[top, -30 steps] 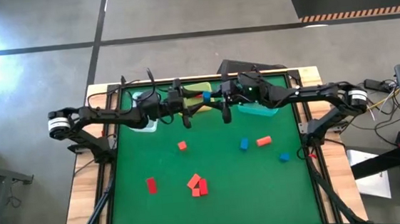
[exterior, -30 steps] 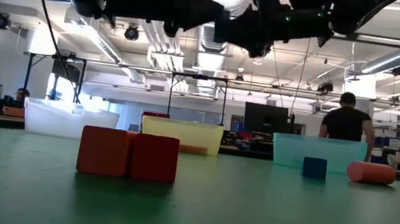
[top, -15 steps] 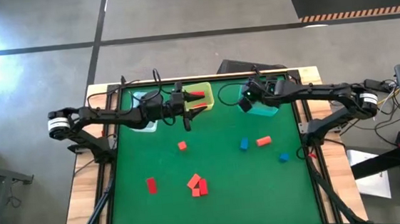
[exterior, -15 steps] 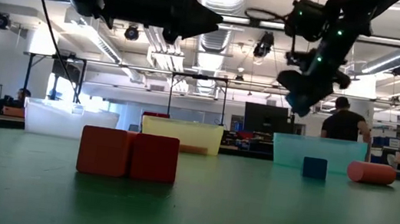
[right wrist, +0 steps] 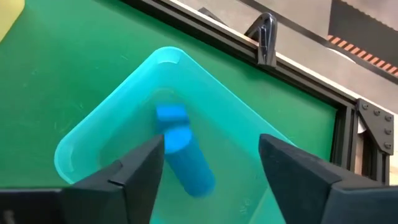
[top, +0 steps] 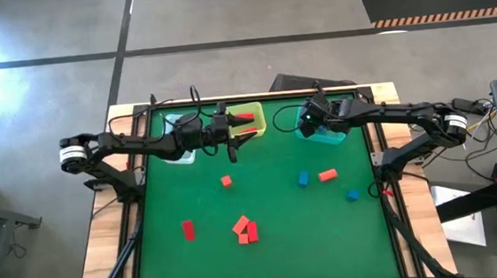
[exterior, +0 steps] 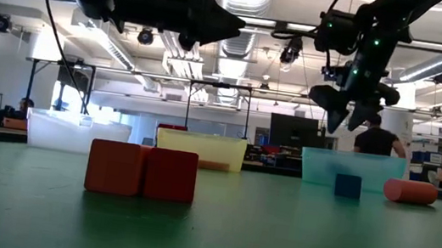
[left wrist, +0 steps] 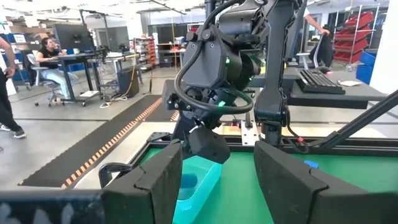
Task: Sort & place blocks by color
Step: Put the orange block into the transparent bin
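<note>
My right gripper [top: 308, 124] hangs open over the teal bin [top: 330, 135], slanting down. In the right wrist view its fingers [right wrist: 211, 146] stand apart above a blue cylinder [right wrist: 191, 167] and a blurred blue block [right wrist: 171, 114] inside the bin [right wrist: 106, 140]. My left gripper [top: 246, 127] points level above the yellow bin [top: 255, 113], open with nothing between its fingers [left wrist: 217, 180]; red pieces [top: 245, 119] show in that bin. Loose on the green mat lie red blocks [top: 245, 229], [top: 187, 230], [top: 226, 181], blue blocks [top: 303, 179], [top: 352, 196] and an orange-red one [top: 327, 175].
A clear bin [top: 177, 136] stands at the far left beside the yellow one; all three bins line the mat's far edge. A black frame [top: 386, 190] rims the mat. In the low view two red blocks [exterior: 142, 171] sit closest. People show in the room beyond the table.
My right gripper has left the far middle of the table, beside my left gripper, and gone toward the right edge and down over the teal bin. It has tipped from level to slanting down and has opened. A blue block now shows in the bin.
</note>
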`<state>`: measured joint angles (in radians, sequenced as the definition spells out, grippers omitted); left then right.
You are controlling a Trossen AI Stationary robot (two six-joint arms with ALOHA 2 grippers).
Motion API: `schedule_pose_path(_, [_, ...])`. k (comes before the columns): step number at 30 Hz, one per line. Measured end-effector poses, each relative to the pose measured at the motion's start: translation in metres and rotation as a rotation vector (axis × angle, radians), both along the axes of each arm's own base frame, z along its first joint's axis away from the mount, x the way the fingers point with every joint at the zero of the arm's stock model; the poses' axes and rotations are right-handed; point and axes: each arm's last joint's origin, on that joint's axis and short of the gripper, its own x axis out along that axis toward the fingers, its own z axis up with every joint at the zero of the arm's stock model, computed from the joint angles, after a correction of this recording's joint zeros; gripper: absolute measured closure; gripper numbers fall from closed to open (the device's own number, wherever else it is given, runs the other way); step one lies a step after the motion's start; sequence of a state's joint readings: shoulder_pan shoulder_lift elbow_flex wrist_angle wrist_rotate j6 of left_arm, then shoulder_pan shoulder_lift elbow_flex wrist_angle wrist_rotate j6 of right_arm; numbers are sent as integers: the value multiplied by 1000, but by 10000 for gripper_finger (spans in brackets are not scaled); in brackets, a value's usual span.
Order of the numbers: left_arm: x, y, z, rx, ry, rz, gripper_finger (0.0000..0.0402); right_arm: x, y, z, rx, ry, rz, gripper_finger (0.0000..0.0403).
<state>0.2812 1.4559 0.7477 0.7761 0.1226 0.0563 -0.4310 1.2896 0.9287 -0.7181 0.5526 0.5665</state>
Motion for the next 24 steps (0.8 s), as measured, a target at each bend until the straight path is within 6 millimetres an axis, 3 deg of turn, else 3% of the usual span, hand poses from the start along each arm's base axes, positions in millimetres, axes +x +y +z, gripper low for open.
schedule_pose_path(6, [0,0,-1,-55,0,-4,220,0,0,0,0,-3,-2,128])
schedule_pose_path(13, [0,-1,-15,-208,122,-3,221,1,0,0,-3,-7,0,149])
schedule_pose_path(17, [0,-9,-29,-334,252,-7,222,2,0,1,-8,-17,2,162])
schedule_pose_path(24, [-9,-38,-44,-397,602,-45,222,3,-1,1,-17,-36,2,166])
